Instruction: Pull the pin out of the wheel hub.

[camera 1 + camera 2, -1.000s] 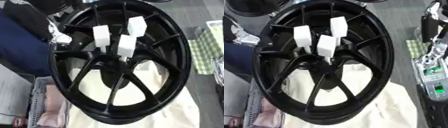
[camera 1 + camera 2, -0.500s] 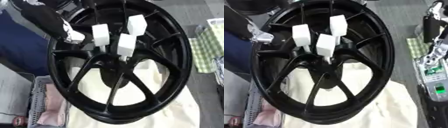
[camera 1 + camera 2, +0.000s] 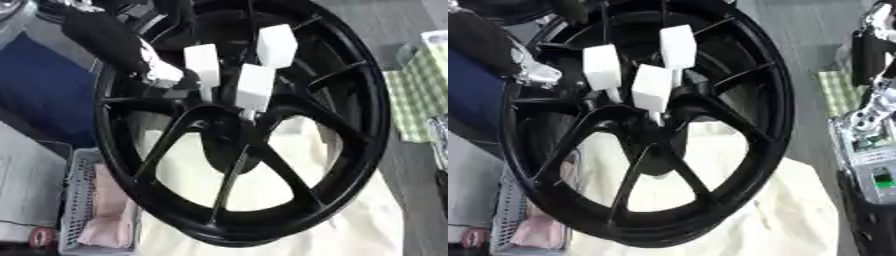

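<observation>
A big black spoked wheel (image 3: 367,125) stands tilted over a cream cloth. Three pins with white block heads stick out of its hub (image 3: 229,125): a left one (image 3: 201,64), an upper right one (image 3: 276,45) and a middle one (image 3: 255,90). My left hand (image 3: 156,70) reaches in from the upper left on its black arm and sits just left of the left pin, close to it; I cannot see a grip. My right hand (image 3: 871,105) hangs at the right edge of the right eye view, fingers up and relaxed, away from the wheel.
The cream cloth (image 3: 350,220) lies under the wheel. A grey basket (image 3: 74,200) with something pink is at the lower left, blue fabric (image 3: 44,85) at the left, a green checked cloth (image 3: 420,100) at the right. A device with a green light (image 3: 881,175) sits below my right hand.
My left hand has moved rightward from the wheel's left rim to beside the left pin. The three pins still sit in the hub. The right hand has not moved.
</observation>
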